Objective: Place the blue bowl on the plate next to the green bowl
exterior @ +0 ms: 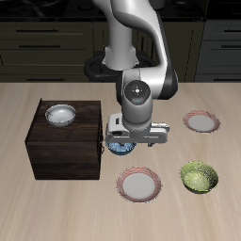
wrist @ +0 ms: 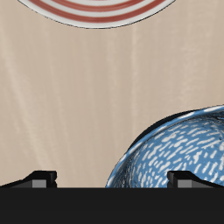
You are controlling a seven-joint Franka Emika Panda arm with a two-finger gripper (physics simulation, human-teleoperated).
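end effector (exterior: pixel 125 141) over blue bowl (wrist: pixel 179 149) | finger spread apparently wide, grip unclear | plate (exterior: pixel 139 184) beside green bowl (exterior: pixel 200 176)

Even, soft light fell on the tabletop (exterior: pixel 28 122), brighter than the dim cabinets behind it. Faint shadows lay just beside the dark wooden box (exterior: pixel 66 151). Both renders were low-resolution and slightly pixelated, without glare or blur.
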